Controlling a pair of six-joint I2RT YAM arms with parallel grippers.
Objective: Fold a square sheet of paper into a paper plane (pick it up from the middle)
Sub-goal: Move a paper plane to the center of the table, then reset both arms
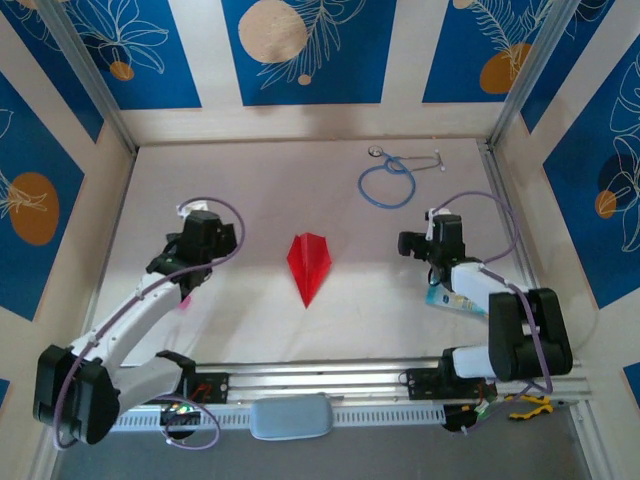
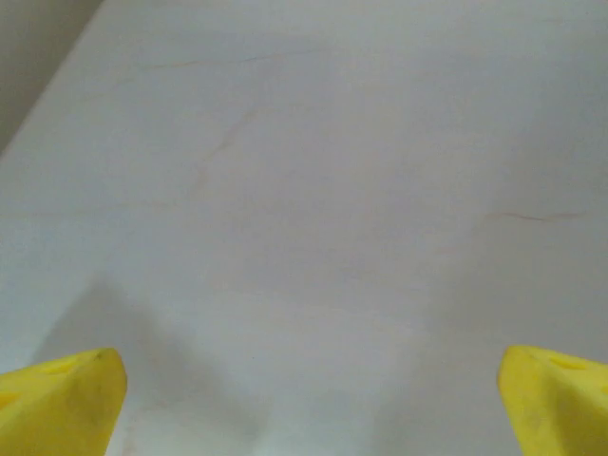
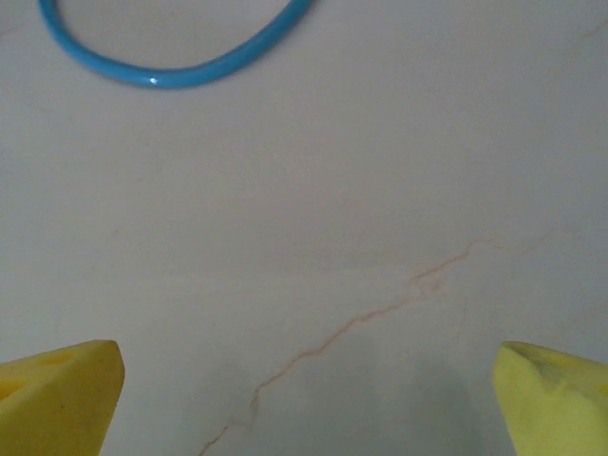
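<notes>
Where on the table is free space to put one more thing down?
Bare: the far-left table between back wall and left gripper; both strips flanking the paper plane. Crowded: the far right, by the blue stethoscope and right gripper.

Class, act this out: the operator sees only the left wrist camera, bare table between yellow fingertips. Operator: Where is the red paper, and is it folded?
Observer: The paper plane lies folded mid-way across the table, slim tip toward the near edge.
Operator: Is the right gripper holding it?
Observer: No; the right gripper is open over bare table, apart from the plane.
Operator: Anything else out there?
Observer: A blue stethoscope lies far right, beyond that gripper.
</notes>
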